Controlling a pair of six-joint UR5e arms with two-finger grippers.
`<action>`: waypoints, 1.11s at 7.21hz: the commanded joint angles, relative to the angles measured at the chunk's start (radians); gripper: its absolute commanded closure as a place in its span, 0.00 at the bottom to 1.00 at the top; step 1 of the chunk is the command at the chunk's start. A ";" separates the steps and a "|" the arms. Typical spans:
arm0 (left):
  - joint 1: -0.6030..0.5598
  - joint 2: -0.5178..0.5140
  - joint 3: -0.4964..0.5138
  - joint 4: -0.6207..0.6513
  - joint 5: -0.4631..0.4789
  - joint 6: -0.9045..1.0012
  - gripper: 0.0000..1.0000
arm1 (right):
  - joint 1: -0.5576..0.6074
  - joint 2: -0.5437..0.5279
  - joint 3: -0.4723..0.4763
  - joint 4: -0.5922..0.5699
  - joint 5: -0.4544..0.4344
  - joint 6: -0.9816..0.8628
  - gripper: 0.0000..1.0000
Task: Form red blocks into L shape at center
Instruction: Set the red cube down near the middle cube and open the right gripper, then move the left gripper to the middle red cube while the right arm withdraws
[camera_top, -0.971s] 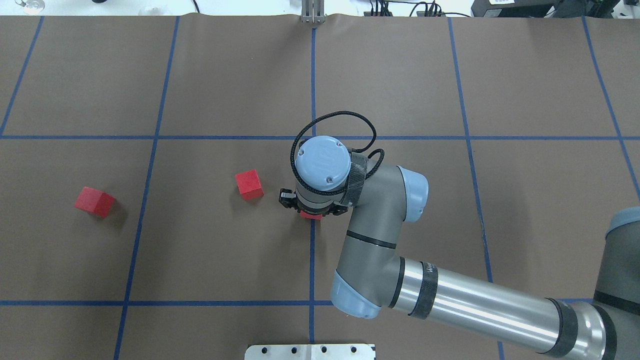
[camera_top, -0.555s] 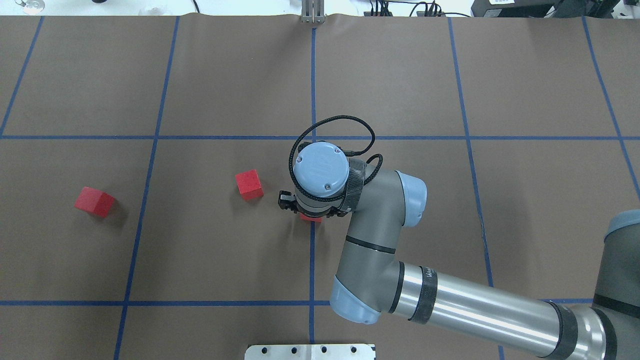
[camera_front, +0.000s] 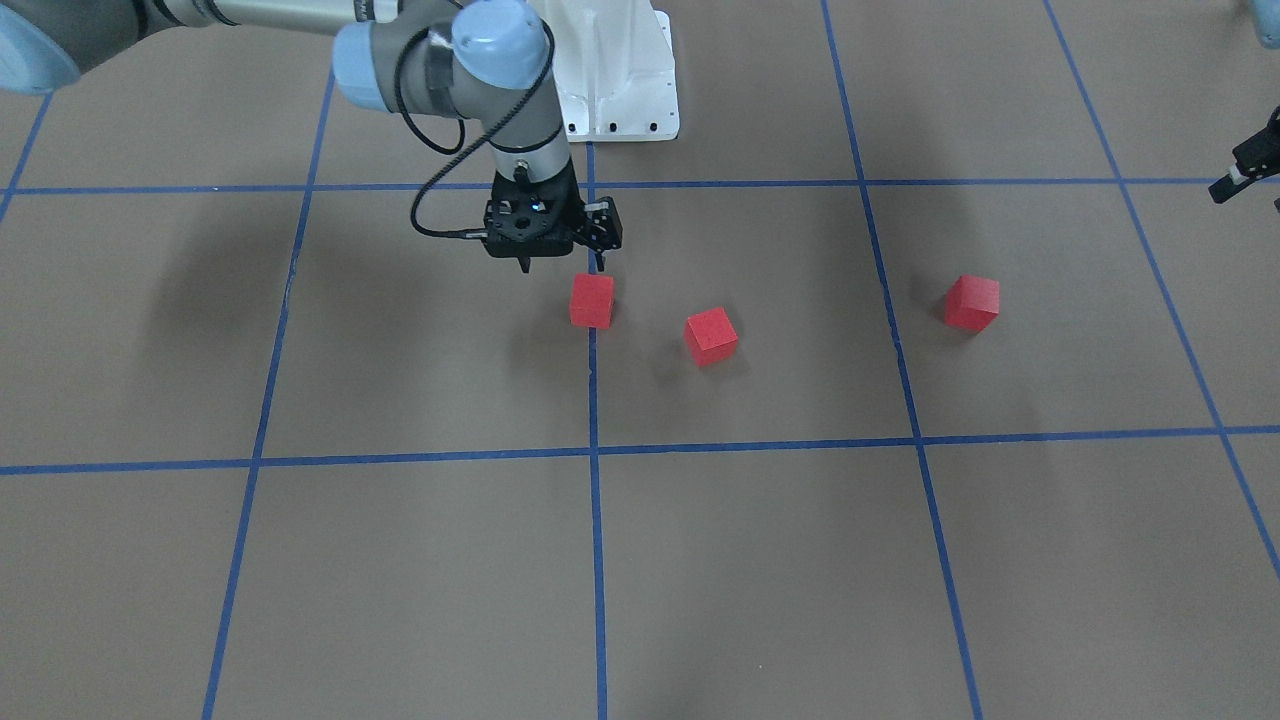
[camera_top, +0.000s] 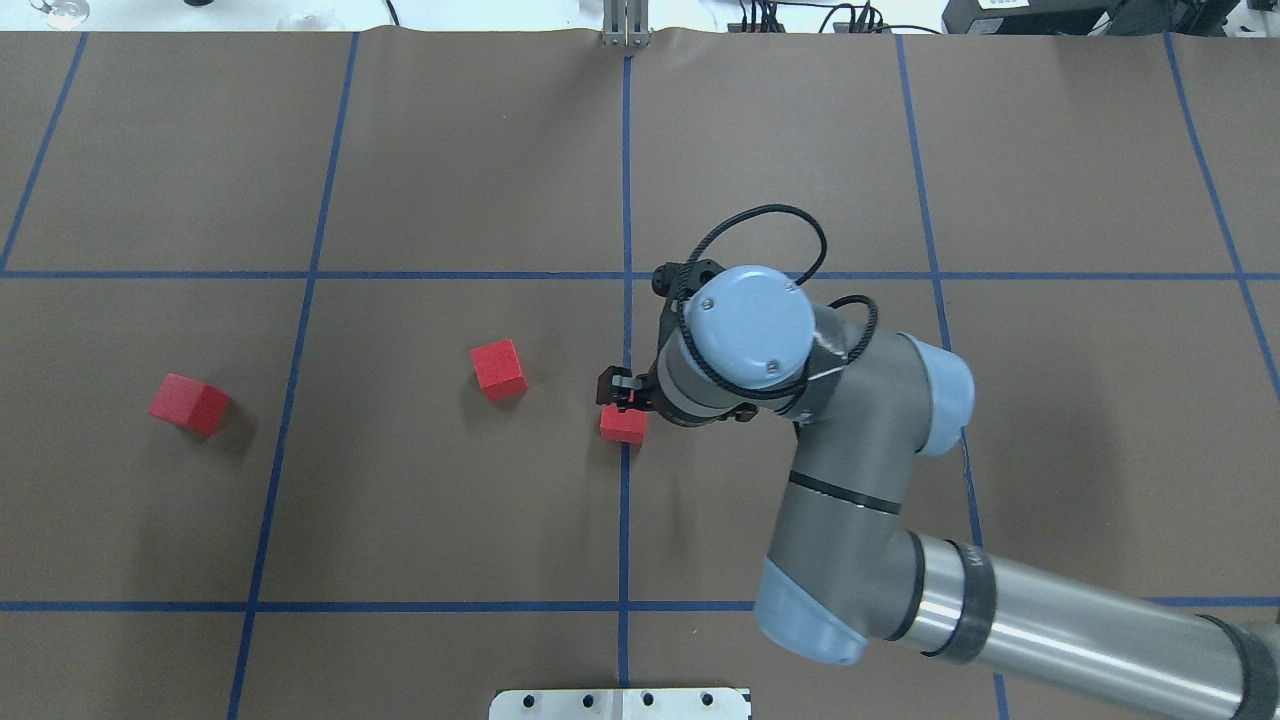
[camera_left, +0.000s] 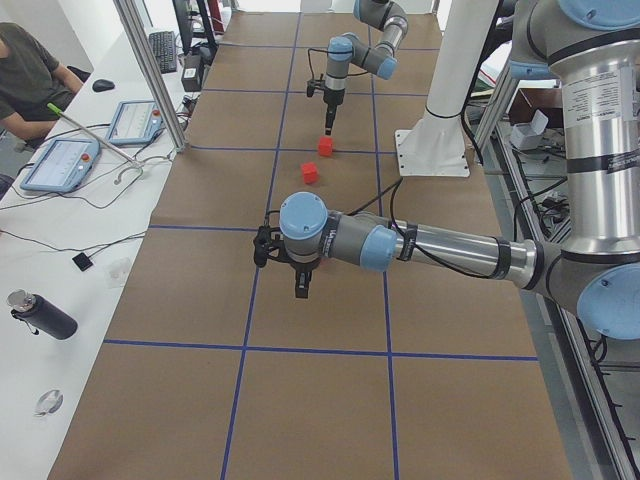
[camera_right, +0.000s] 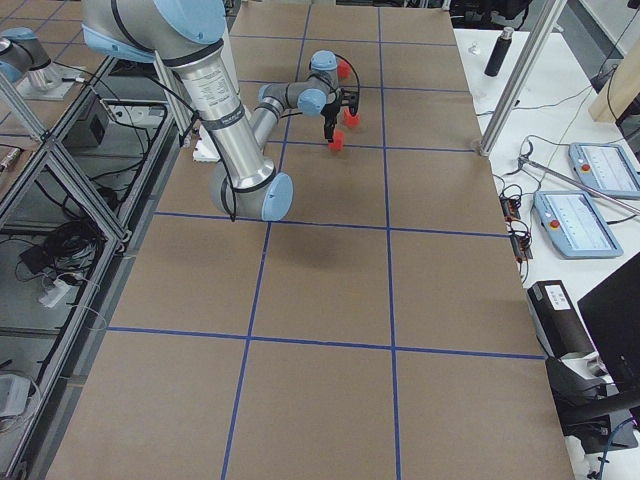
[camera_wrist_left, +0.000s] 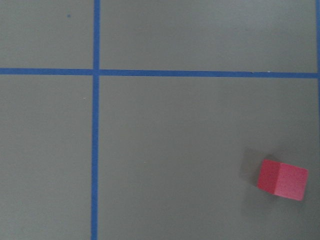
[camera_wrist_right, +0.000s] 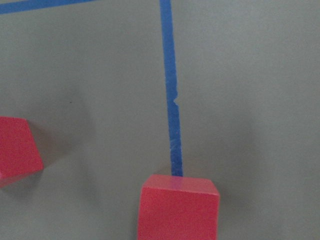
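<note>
Three red blocks lie on the brown table. One (camera_top: 624, 424) sits on the centre grid line, one (camera_top: 499, 368) a little to its left, one (camera_top: 189, 403) far left. In the front view they are the centre block (camera_front: 592, 300), the middle block (camera_front: 711, 335) and the far block (camera_front: 973, 302). My right gripper (camera_front: 561, 265) is open and empty, raised just above and behind the centre block. The right wrist view shows that block (camera_wrist_right: 179, 207) at the bottom. My left gripper (camera_front: 1243, 170) hovers at the table's left side; it is open. The left wrist view shows one block (camera_wrist_left: 282, 180).
Blue tape lines (camera_top: 626, 180) divide the brown table into large squares. A white arm base (camera_front: 620, 70) stands at the robot's side of the table. A metal post (camera_top: 626, 25) is at the far edge.
My right gripper has let go of the centre block, risen and shifted right. That block, earlier mostly hidden under the gripper, now sits in plain view on the centre line.
</note>
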 joint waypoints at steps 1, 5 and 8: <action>0.190 -0.109 -0.013 -0.179 -0.025 -0.437 0.00 | 0.138 -0.156 0.131 0.011 0.143 -0.010 0.00; 0.594 -0.425 0.019 -0.204 0.312 -0.952 0.00 | 0.461 -0.411 0.139 0.010 0.387 -0.484 0.00; 0.795 -0.713 0.160 0.007 0.509 -1.197 0.00 | 0.569 -0.493 0.097 0.010 0.460 -0.711 0.00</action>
